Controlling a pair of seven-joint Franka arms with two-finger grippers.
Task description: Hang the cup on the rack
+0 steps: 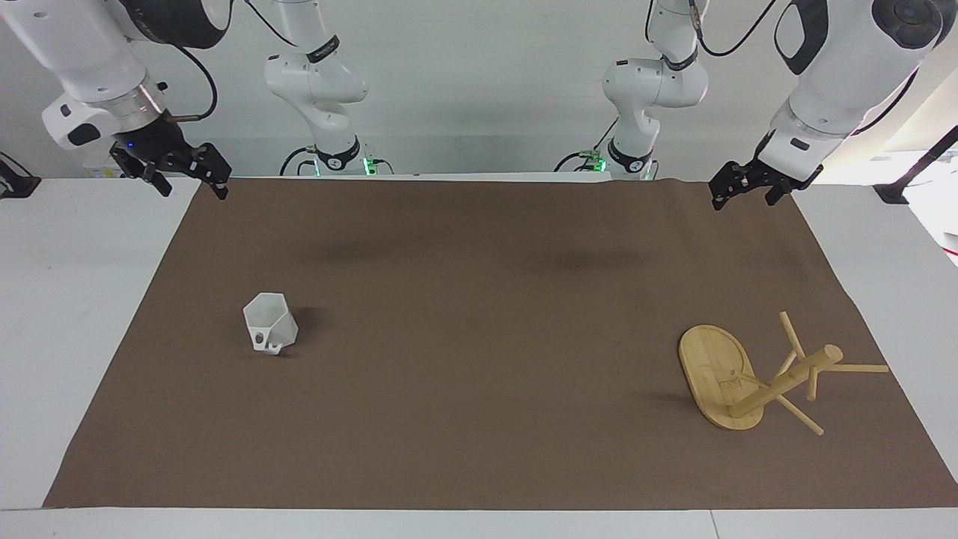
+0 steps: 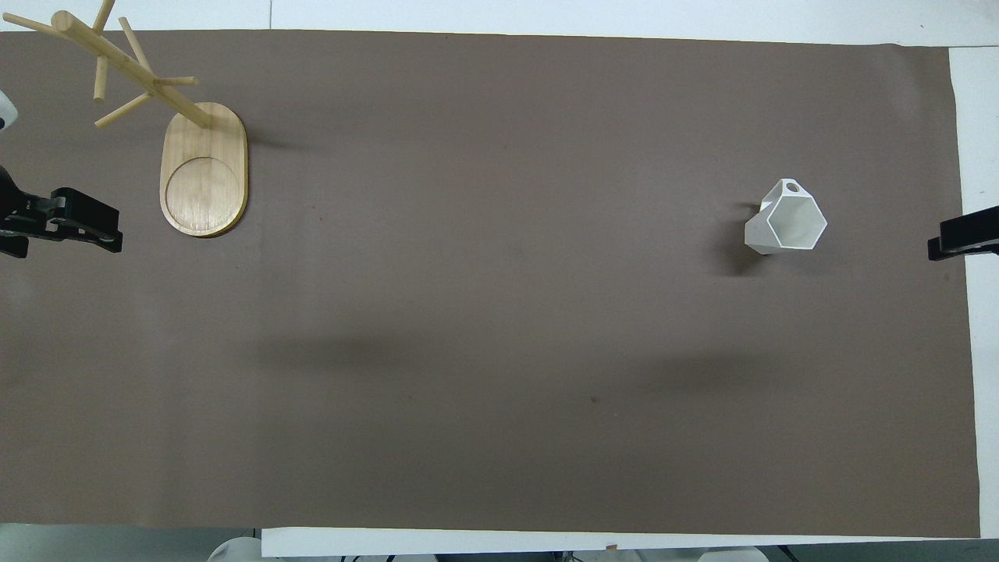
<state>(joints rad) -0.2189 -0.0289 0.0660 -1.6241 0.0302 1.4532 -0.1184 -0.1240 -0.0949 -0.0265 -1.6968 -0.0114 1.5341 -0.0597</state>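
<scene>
Nothing gripped yet, both arms waiting up at opposite ends of the brown matte mat (image 1: pixel 479 389). Left gripper (image 1: pixel 748 191) is hanging about midway along the mat edge at the left arm's end, right gripper (image 1: pixel 183 176) about midway along the edge at the right arm's end. Both claws are looking released w/ fingers spread, holding nothing.

Small white faceted cup (image 1: pixel 271 323) w/ hexagonal rim is sitting mid-mat toward the right arm's end, upright but leaning a bit, blocky handle w/ hole pointing away from the robots. Hard smooth plastic by the look, so pads may be slipping on the tapered facets.

Light bamboo mug tree rack (image 1: pixel 730 378) is standing slightly farther out, at the left arm's end, well apart from the cup. Oval flat base, thick round post, thin round pegs sticking out at angles.

Judging step = pre-grasp, task at start. Next move is prob calling for the right arm dropping on the cup, pinching a wall at the rim, leaving the handle hole free for threading onto a peg
</scene>
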